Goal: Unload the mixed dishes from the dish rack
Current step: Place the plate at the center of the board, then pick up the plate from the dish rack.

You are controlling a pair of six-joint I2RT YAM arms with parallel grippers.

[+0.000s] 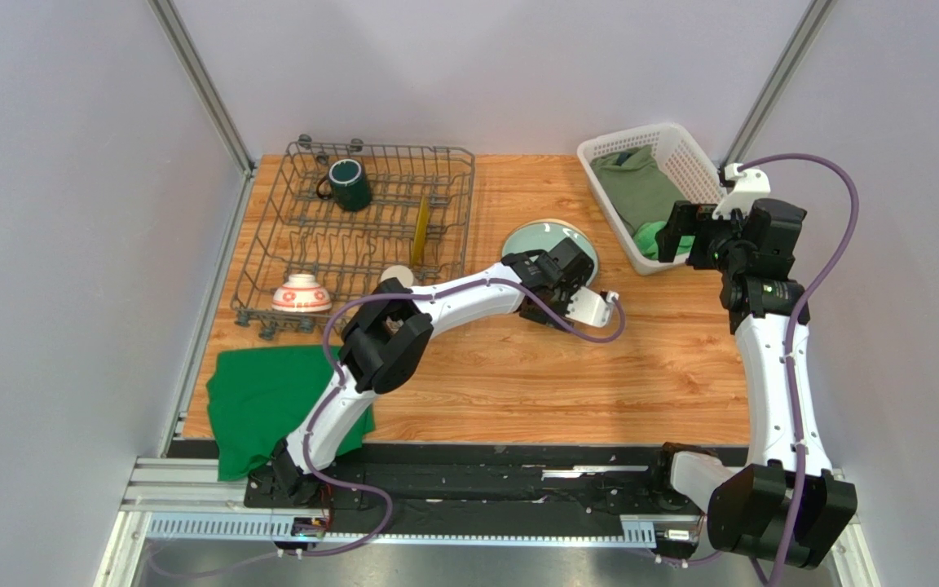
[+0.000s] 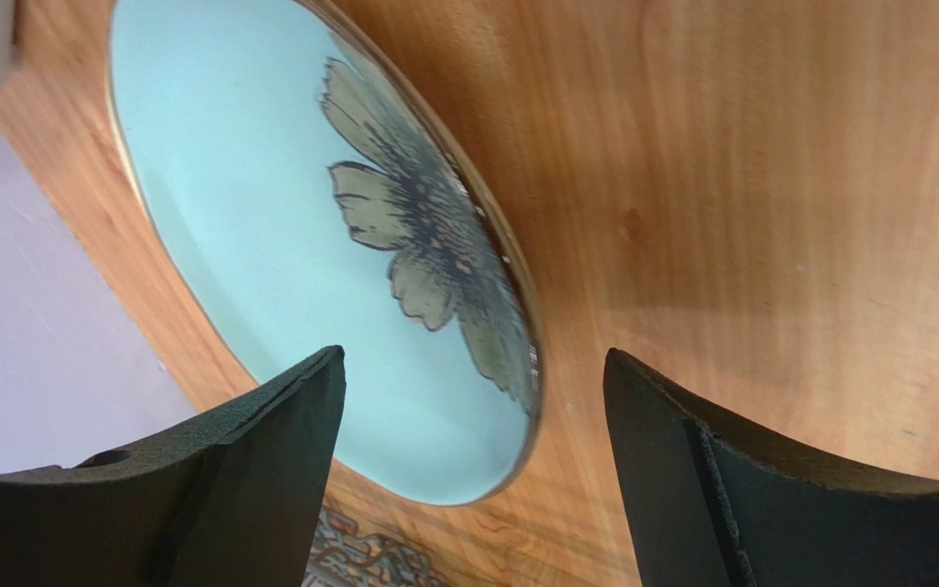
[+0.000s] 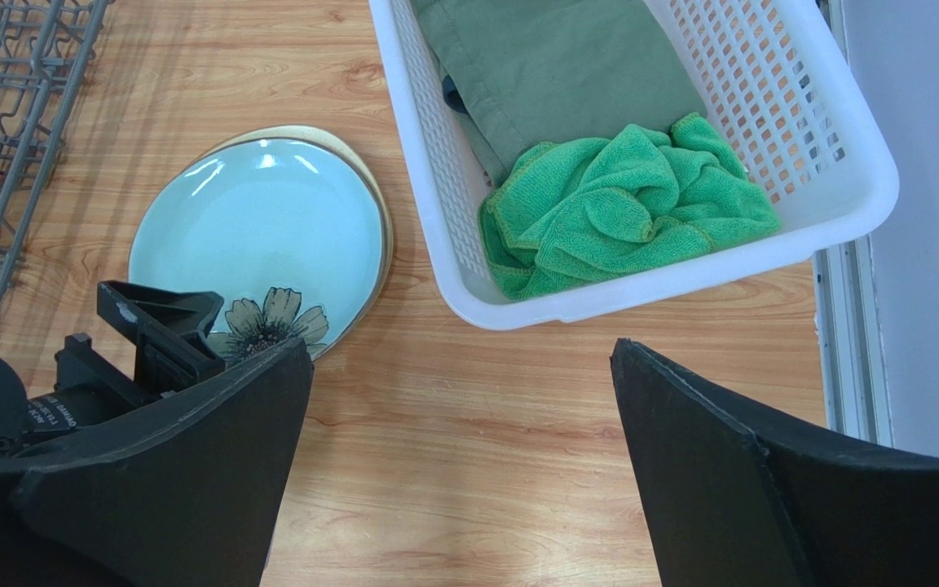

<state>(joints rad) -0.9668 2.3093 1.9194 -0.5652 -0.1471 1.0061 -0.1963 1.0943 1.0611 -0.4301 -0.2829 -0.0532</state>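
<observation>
Left wrist view: the left gripper (image 2: 475, 362) hangs released above the round pale teal ceramic plate (image 2: 279, 245), flat on the wooden table (image 2: 756, 184); stiff, slick, likely fragile, best pinched at its rim.

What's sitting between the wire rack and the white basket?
A teal plate lying flat, the left tool at its edge; the top view shows it.

The top camera is looking down over the whole table (image 1: 536, 379) from above and behind its near edge. The left wrist camera is facing down, very near the teal plate (image 2: 266, 245). The right wrist camera is looking down from higher, near the basket (image 3: 683, 279) at the far right corner. All three views are sharing that plate.
</observation>
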